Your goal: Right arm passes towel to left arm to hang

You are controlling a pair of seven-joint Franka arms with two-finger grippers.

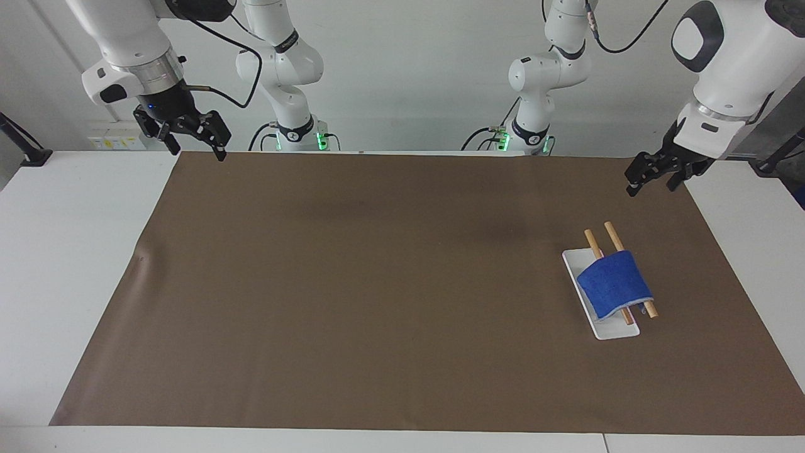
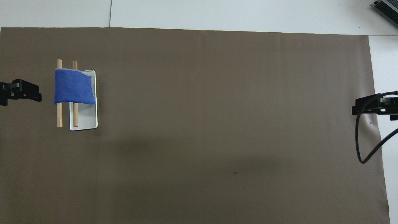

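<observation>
Both jaws stand released: we keep left gripper [image 1: 651, 178] and right gripper [image 1: 188, 135] clear of the towel [image 1: 614, 284]; it drapes 2 rods [image 1: 613, 237].

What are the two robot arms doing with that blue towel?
Right now neither arm is holding anything. The blue towel is draped over two wooden rods on a small white rack, toward the left arm's end of the brown mat. The left pincer is open, up in the air near the mat's corner. The right pincer waits, open, above the other end.
</observation>
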